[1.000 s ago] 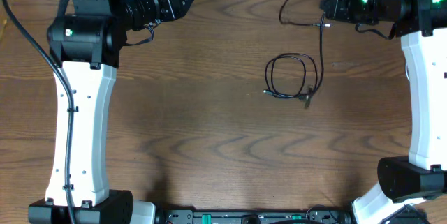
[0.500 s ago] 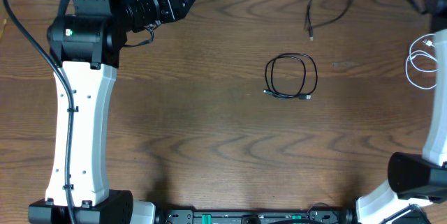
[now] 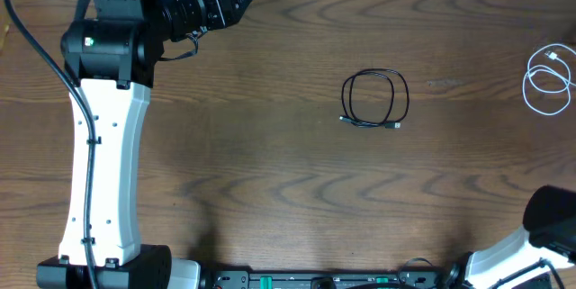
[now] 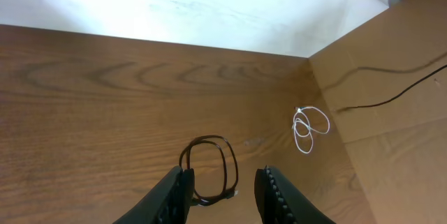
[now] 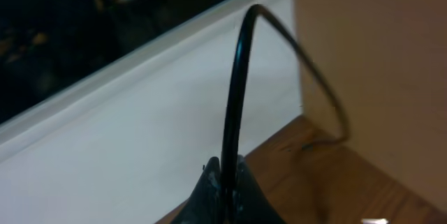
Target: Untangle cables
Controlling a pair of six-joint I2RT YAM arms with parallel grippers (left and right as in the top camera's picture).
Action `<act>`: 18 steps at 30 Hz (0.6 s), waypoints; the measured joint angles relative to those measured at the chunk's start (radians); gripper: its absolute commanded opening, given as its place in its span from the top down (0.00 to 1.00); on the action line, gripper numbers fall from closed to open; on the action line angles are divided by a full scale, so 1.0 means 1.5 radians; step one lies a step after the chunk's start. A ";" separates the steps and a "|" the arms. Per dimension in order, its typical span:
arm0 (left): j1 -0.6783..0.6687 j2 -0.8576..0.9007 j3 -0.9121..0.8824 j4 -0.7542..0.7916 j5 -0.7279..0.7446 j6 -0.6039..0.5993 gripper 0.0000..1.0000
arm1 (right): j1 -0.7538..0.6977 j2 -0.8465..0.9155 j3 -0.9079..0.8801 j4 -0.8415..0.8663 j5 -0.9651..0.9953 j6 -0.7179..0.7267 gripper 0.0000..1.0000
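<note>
Shows black cable (image 3: pixel 369 124) coiled flat on tabletop (image 3: pixel 270 145), with white cable (image 4: pixel 300 128) looped well to the coil's right near the tabletop edge, not touching it, seemingly laid apart as separated. Holds left pincer (image 4: pixel 223 175) open and empty, well to the coil's left and aimed at it, probably standing by. Clamps right pincer (image 5: pixel 223 175) shut on a thin black cord (image 5: pixel 234 91), outside the overhead view; gives no clue to its place relative to the coil.

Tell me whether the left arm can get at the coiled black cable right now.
Probably yes. The coiled black cable lies alone on the bare table, and the left end effector faces it with jaws apart, nothing in between.
</note>
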 measured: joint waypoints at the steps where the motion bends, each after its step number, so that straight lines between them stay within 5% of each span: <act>1: 0.000 0.001 0.000 0.000 0.000 0.000 0.66 | -0.007 0.010 0.000 0.005 0.003 0.000 0.99; 12: 0.000 0.002 0.000 0.000 0.000 0.000 0.65 | -0.047 0.154 0.000 -0.067 0.012 -0.002 0.94; 16: 0.000 0.002 0.000 0.000 0.000 0.000 0.65 | -0.047 0.191 0.000 -0.108 0.004 -0.002 0.06; 18: 0.000 0.002 0.000 0.000 0.000 0.000 0.65 | -0.047 0.195 0.000 -0.126 -0.009 -0.002 0.01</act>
